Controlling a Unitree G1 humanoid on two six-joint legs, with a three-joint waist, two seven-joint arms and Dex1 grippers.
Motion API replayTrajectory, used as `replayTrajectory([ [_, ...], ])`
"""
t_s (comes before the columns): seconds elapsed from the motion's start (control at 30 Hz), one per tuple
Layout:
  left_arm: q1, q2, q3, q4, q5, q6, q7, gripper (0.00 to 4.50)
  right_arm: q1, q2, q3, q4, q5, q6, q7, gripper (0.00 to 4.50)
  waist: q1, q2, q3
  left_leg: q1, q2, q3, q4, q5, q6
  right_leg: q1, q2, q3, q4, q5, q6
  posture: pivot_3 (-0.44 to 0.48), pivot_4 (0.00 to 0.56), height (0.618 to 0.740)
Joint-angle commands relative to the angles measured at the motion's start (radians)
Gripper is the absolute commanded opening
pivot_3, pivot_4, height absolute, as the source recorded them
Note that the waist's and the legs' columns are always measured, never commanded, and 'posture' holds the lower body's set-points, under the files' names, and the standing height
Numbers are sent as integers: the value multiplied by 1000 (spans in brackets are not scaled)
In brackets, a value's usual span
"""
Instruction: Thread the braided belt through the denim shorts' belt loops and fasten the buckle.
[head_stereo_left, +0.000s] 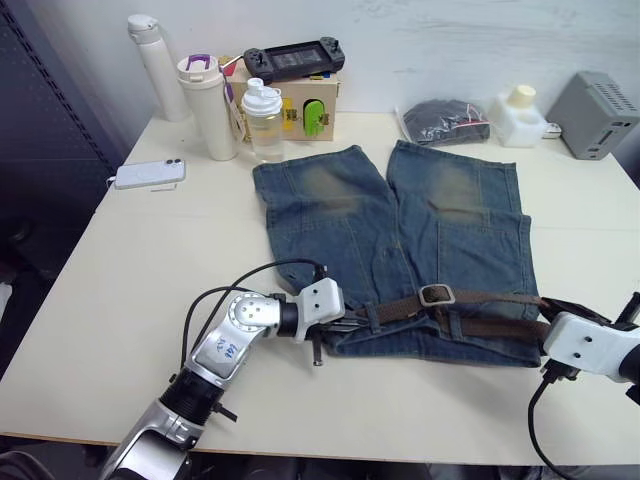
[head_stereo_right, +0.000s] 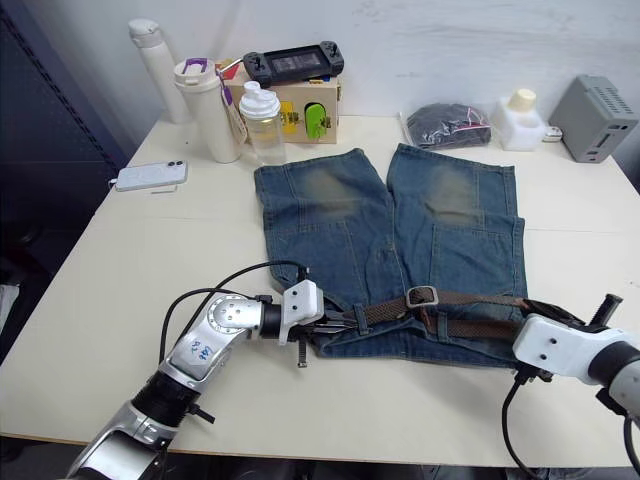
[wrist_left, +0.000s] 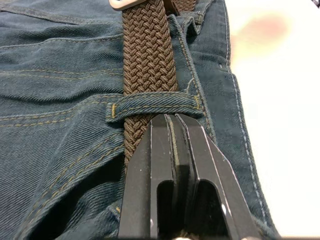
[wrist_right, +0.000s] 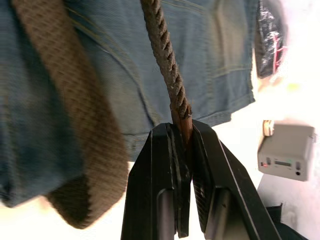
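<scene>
The denim shorts (head_stereo_left: 400, 230) lie flat on the table, waistband toward me. The braided belt (head_stereo_left: 490, 326) runs along that waistband, its silver buckle (head_stereo_left: 436, 294) near the middle. My left gripper (head_stereo_left: 350, 321) sits at the waistband's left end. In the left wrist view its fingers (wrist_left: 160, 150) are shut at a belt loop (wrist_left: 150, 104), and the belt (wrist_left: 149, 55) passes under the loop into them. At the waistband's right end, my right gripper (wrist_right: 182, 132) is shut on the belt, which it holds edge-on (wrist_right: 165, 60).
Along the table's back stand a white flask (head_stereo_left: 155, 65), a white tumbler (head_stereo_left: 210, 105), a clear bottle (head_stereo_left: 265, 120), a box with a game controller (head_stereo_left: 295, 60), a bagged dark bundle (head_stereo_left: 445, 122), a white container (head_stereo_left: 518, 115) and a grey device (head_stereo_left: 598, 113). A phone (head_stereo_left: 148, 173) lies at left.
</scene>
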Motion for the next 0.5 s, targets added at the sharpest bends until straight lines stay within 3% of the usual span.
replayTrajectory([
  [0.03, 35, 57, 44, -14, -2, 74, -1, 123, 26, 18, 43, -46, -70, 84, 0, 0, -3, 0, 0, 0, 0, 0, 0, 0, 0, 0, 0, 0, 0, 0, 0, 0, 150, 690],
  [0.27, 113, 148, 55, -61, 19, 91, -2, 123, 48, 31, 85, -68, -133, 146, -13, 0, -17, 1, -1, 1, 1, 0, -3, -1, -1, 0, 1, 0, -1, -1, -1, 0, 150, 690],
  [0.43, 106, 130, 119, -133, -65, 150, 7, 123, 23, 62, 119, -70, -125, 176, -27, 0, -18, 1, -1, 1, 1, 0, -3, -1, -2, 0, 1, 0, -2, -1, -1, 0, 150, 690],
  [0.5, 102, 132, 148, -176, -119, 191, -7, 0, 2, 77, 114, -76, -92, 197, -24, 908, -18, 2, 0, 1, 1, 0, -3, -1, -2, 0, 1, 0, -2, -1, -1, 0, 150, 690],
])
